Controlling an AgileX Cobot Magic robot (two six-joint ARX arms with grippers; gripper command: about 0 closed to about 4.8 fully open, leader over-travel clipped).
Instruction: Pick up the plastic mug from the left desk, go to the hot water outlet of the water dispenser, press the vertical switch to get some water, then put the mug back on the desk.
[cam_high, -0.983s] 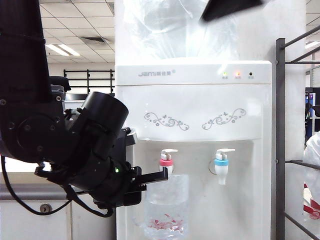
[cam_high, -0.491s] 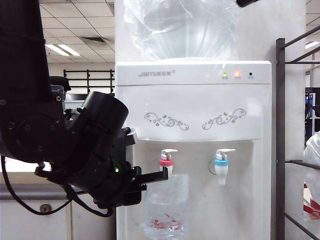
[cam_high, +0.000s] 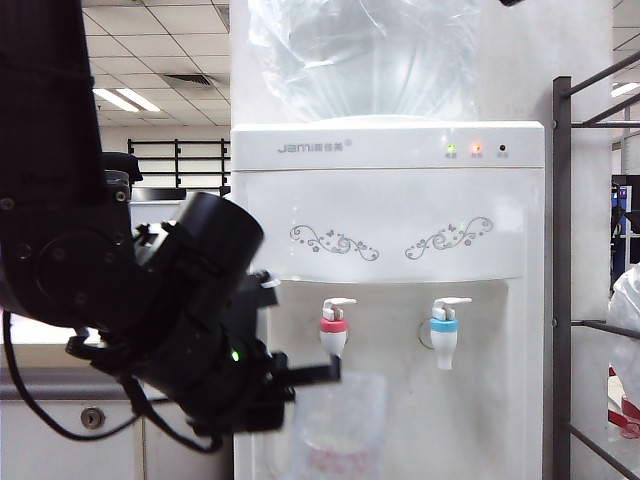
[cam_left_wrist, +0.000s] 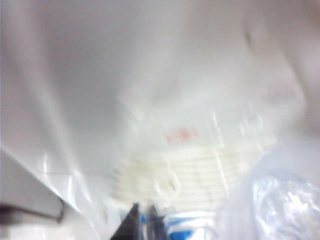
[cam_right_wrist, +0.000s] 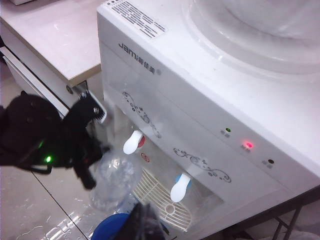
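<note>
Clear plastic mug (cam_high: 335, 425) held shut-gripped in left pincer (cam_high: 305, 378), now lowered and blurred below hot water outlet (cam_high: 333, 328); right pincer (cam_right_wrist: 141, 220) closed, withdrawn above water dispenser (cam_high: 390, 215); fill judged done, return to counter (cam_right_wrist: 55, 40) next.

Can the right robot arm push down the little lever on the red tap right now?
Probably yes, but not at once. The right gripper hangs shut, high over the water dispenser, and nothing covers the lever; the left gripper holds the mug lower.
</note>
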